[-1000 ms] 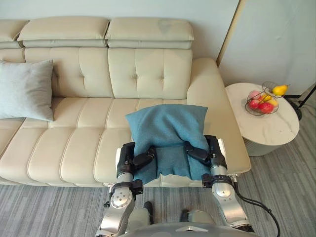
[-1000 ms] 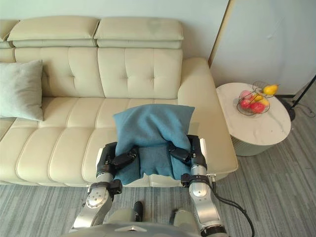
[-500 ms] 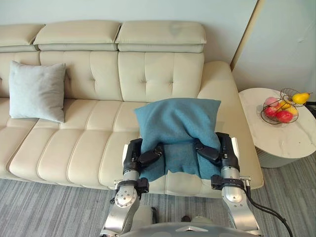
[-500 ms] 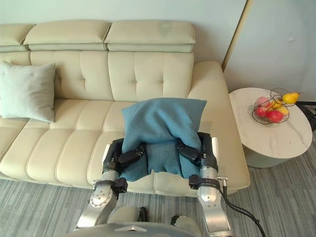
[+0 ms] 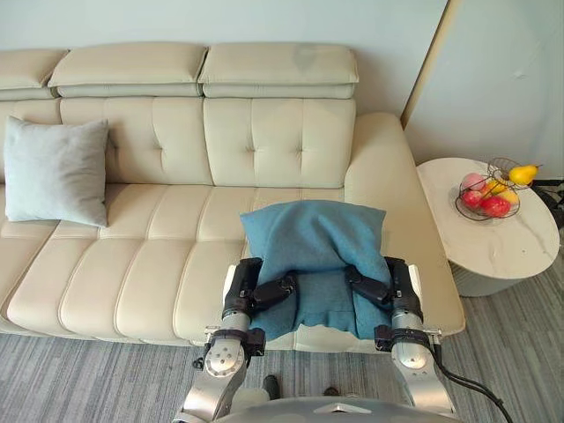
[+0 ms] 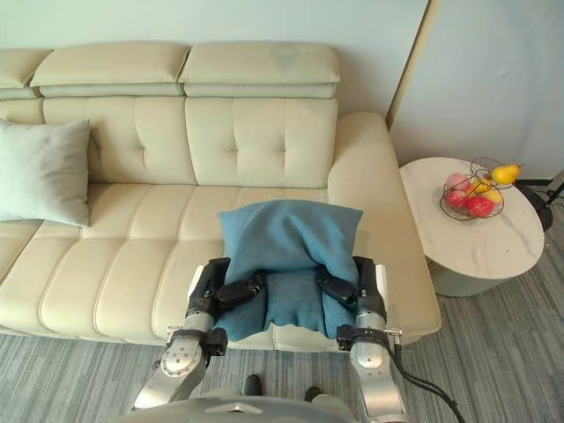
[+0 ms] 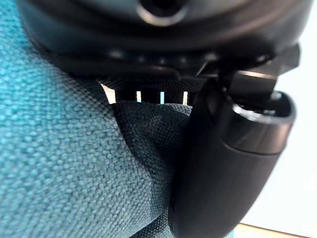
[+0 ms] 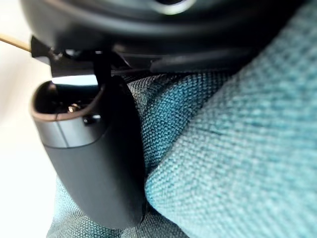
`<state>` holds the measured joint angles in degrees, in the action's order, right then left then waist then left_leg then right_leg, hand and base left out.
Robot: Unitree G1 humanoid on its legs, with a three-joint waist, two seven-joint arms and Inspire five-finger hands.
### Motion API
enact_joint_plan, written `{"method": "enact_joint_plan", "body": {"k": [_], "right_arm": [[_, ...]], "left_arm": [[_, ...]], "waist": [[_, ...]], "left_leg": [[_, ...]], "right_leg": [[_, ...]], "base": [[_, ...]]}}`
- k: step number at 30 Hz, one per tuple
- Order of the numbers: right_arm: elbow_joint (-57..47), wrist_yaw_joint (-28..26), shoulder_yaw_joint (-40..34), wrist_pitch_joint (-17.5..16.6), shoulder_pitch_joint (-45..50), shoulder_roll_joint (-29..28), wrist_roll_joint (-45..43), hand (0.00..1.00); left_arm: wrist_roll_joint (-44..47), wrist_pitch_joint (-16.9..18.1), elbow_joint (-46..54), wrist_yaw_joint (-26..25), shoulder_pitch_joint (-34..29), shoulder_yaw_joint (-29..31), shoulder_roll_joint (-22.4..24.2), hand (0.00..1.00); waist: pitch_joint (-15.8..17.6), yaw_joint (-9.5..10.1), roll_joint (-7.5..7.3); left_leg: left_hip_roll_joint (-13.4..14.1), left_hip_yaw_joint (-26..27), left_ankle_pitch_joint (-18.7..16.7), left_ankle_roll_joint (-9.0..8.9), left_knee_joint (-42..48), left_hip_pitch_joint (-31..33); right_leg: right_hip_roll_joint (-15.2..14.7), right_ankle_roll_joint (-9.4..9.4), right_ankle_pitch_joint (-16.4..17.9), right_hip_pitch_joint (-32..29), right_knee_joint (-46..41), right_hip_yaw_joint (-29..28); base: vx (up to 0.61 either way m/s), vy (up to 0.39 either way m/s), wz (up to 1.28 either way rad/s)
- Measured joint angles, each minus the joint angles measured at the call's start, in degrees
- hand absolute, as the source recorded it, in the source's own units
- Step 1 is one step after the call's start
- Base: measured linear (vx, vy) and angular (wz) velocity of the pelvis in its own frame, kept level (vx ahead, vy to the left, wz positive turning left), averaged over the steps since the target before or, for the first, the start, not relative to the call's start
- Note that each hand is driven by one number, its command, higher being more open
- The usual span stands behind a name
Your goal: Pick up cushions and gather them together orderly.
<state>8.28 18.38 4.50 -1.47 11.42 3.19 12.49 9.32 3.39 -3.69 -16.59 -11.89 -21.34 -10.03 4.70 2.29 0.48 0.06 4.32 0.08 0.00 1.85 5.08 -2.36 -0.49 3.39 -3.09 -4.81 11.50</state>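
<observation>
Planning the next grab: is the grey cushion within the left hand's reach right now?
Probably not: the left hand, like the right hand, grips the blue cushion, and the grey cushion sits far along the sofa.

Teal cushion (image 5: 313, 242): woven blue-green cloth, roughly square, soft and creased in the middle.
Teal cushion, pose: tilted, top edge toward 12 o'clock, lower edge drooping over the front edge of the sofa (image 5: 176, 256) seat.
Teal cushion, hold: pinched at its lower side edges by the left robot hand (image 5: 242, 286) and the right robot hand (image 5: 397, 286), thumbs dug into the cloth.
Grey cushion (image 5: 55, 172): pale grey, square, plump.
Grey cushion, pose: upright, leaning on the sofa backrest.
Grey cushion, place: at 10 o'clock from the teal cushion, well apart.
</observation>
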Motion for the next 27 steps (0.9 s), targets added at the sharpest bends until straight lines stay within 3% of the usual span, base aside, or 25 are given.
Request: {"method": "enact_joint_plan", "body": {"k": [4, 7, 10, 12, 14, 15, 16, 17, 19, 20, 27], "right_arm": [[1.7, 2.5, 0.9, 0.4, -6.1, 0.0, 1.1, 0.00], [1.7, 7.3, 2.6, 0.4, -13.8, -0.1, 1.3, 0.00], [1.6, 12.7, 2.9, 0.5, -24.5, -0.2, 1.3, 0.00], [1.6, 14.5, 2.9, 0.6, -28.1, -0.3, 1.3, 0.00], [1.6, 18.1, 1.5, 0.7, -36.4, -0.3, 1.3, 0.00], [1.6, 18.4, 1.3, 0.7, -37.4, -0.3, 1.3, 0.00], [1.7, 19.8, 0.9, 0.7, -41.2, -0.3, 1.2, 1.00], [2.5, 21.1, -0.1, 0.7, -45.9, -0.3, 1.3, 1.00], [4.1, 22.1, -1.2, 0.7, -50.3, -0.3, 1.2, 1.00], [7.7, 23.4, -3.1, 0.7, -56.8, -0.3, 1.2, 1.00], [20.9, 25.7, -10.7, 1.3, -72.2, 1.2, -3.7, 1.00]], "left_arm": [[-1.1, -0.1, 0.0, -2.6, 5.1, 0.1, -0.9, 0.00], [-1.4, -0.1, 0.0, -6.7, 12.7, 1.3, -0.7, 0.00], [-2.5, -0.1, 0.0, -11.4, 24.5, 3.3, 0.0, 0.00], [-3.0, -0.1, -0.1, -13.3, 28.6, 4.2, 0.4, 0.00], [-3.2, 0.0, -2.8, -16.9, 39.4, 4.3, -0.5, 0.00], [-3.2, 0.0, -3.1, -17.2, 40.7, 4.3, -0.6, 1.00], [-3.2, 0.2, -4.4, -18.5, 45.3, 4.4, -1.5, 1.00], [-3.2, 0.9, -6.7, -19.6, 50.9, 4.8, -2.6, 1.00], [-3.2, 1.3, -9.1, -20.2, 55.9, 4.9, -3.5, 1.00], [-3.2, 1.7, -13.7, -20.9, 63.2, 5.3, -4.3, 1.00], [-2.0, 1.7, -31.4, -19.6, 83.0, 9.8, -4.9, 1.00]], "waist": [[0.7, 0.55, -0.62], [3.4, 1.06, -0.73], [5.5, 2.29, -0.39], [6.0, 2.62, -0.23], [7.4, 3.33, 0.29], [7.4, 3.48, 0.34], [8.2, 3.69, 0.53], [9.4, 3.71, 0.65], [10.2, 3.71, 0.73], [11.7, 3.68, 0.82], [15.3, 2.85, 1.47]], "left_leg": [[0.2, 0.0, 1.3, 0.08, 0.1, 4.1], [0.4, -0.4, 1.9, 0.18, 1.7, 8.2], [0.4, -0.9, 2.7, 0.23, 4.5, 15.3], [0.3, -1.4, 3.0, 0.09, 4.9, 17.1], [0.0, -2.3, 4.1, 0.02, 5.3, 20.3], [0.0, -2.4, 4.3, -0.07, 5.4, 20.8], [-0.1, -2.8, 4.9, -0.25, 5.3, 22.1], [-0.2, -3.3, 5.6, -0.57, 5.2, 23.5], [-0.2, -3.7, 6.6, -0.70, 4.5, 24.8], [-0.2, -4.1, 8.1, -1.02, 3.4, 26.3], [-0.1, -5.8, 11.3, -2.08, 1.1, 32.6]], "right_leg": [[0.2, -0.43, -1.1, -4.1, -0.1, 0.1], [0.0, -0.45, -1.2, -8.4, -2.7, 0.5], [-0.6, -0.58, -1.1, -15.8, -6.7, 1.1], [-0.9, -0.66, -0.8, -17.9, -8.1, 1.4], [-1.8, -0.63, 0.0, -21.8, -11.2, 2.5], [-1.9, -0.64, 0.1, -22.4, -11.6, 2.6], [-2.1, -0.84, 0.3, -24.0, -12.6, 2.9], [-2.3, -1.06, 0.4, -25.7, -13.6, 3.4], [-2.5, -1.14, 0.5, -27.5, -14.3, 3.8], [-2.6, -1.16, 0.4, -29.9, -15.3, 4.1], [-2.9, -1.54, 0.2, -37.2, -17.2, 5.8]], "base": [[-0.04, -0.015, 0.03], [-0.10, -0.006, 0.06], [-0.14, -0.005, 0.10], [-0.10, -0.021, 0.17], [-0.08, -0.035, 0.26], [-0.07, -0.050, 0.18], [-0.06, -0.060, 0.19], [-0.08, -0.090, 0.21], [-0.05, -0.068, 0.16], [-0.04, -0.067, 0.13], [-0.04, -0.103, 0.14]]}}
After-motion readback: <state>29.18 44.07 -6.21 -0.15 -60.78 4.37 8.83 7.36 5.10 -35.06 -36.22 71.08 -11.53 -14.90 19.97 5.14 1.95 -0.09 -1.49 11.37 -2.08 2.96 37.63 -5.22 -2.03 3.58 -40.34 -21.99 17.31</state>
